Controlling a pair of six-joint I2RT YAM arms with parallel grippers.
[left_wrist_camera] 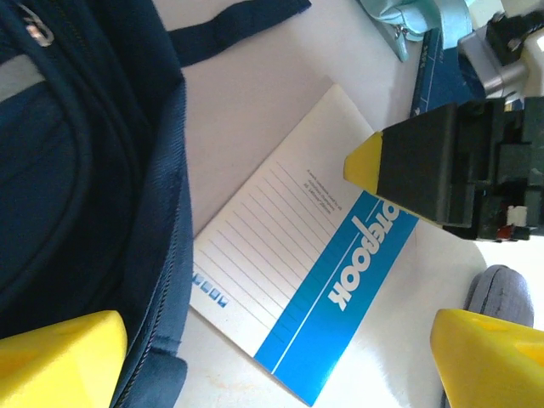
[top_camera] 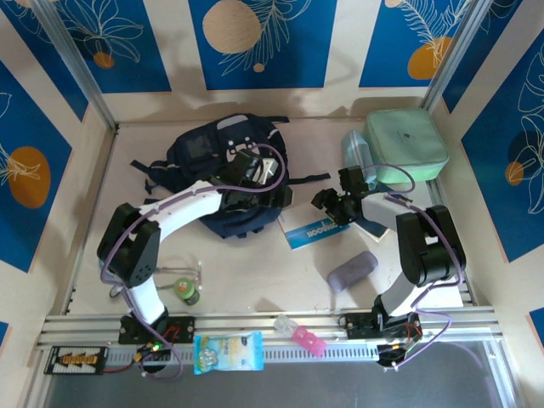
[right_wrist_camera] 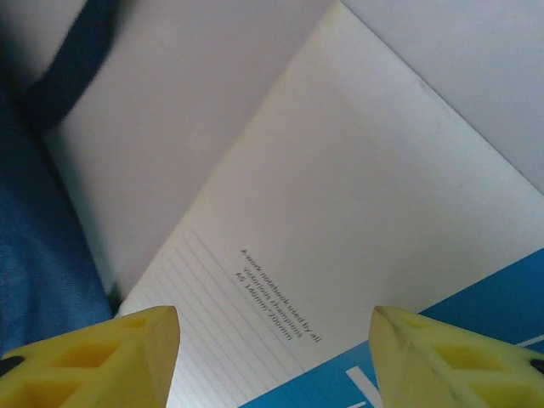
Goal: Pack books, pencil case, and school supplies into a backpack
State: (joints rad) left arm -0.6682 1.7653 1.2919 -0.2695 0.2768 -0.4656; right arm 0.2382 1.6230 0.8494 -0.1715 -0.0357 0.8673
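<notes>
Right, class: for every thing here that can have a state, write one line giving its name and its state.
Backpack, lying flat; zip state unclear.
Notebook, closed, lying flat beside the backpack.
Mint-green case, closed.
Grey pouch, lying flat, apart from the notebook.
Left gripper, jaws wide open, empty.
Right gripper, jaws open above the notebook, nothing held.

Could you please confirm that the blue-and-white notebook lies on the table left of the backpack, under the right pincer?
Not quite: the top external view shows the notebook lying on the table right of the backpack, not left, under the right pincer.
</notes>
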